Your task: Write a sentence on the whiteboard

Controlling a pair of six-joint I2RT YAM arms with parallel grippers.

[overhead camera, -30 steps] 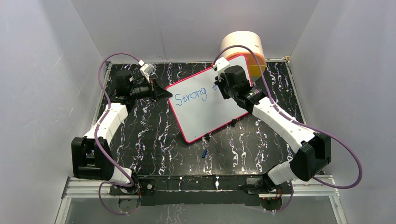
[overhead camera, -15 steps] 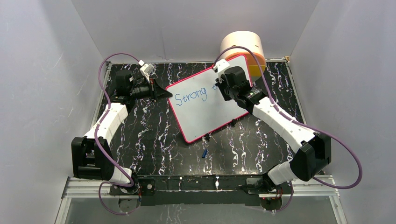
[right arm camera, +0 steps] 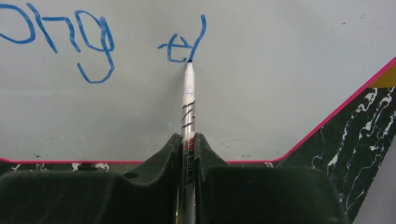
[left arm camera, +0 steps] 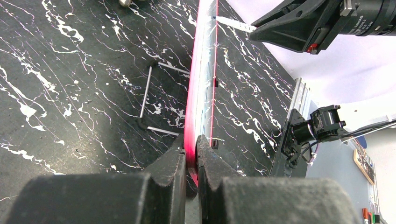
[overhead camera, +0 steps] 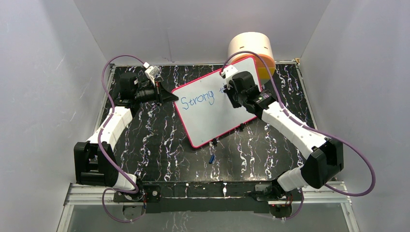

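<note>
Black marbled tabletop [overhead camera: 159, 140], white walls [overhead camera: 43, 72]; my left jaws pinch the whiteboard [overhead camera: 217, 121] at its 9 o'clock edge, right jaws clamp the marker [right arm camera: 187, 102].

Left arm [overhead camera: 113, 123] extended forward, jaws pinched shut, right arm [overhead camera: 290, 126] reaching diagonally inward, jaws clamped shut

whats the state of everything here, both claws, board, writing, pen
left claw, shut on the edge of the whiteboard
right claw, shut on the marker
whiteboard, held by its pink frame, partly written on
sentence, unfinished: "Strong" plus the start of a second word
marker, uncapped, tip touching the board at the foot of a blue stroke
</note>
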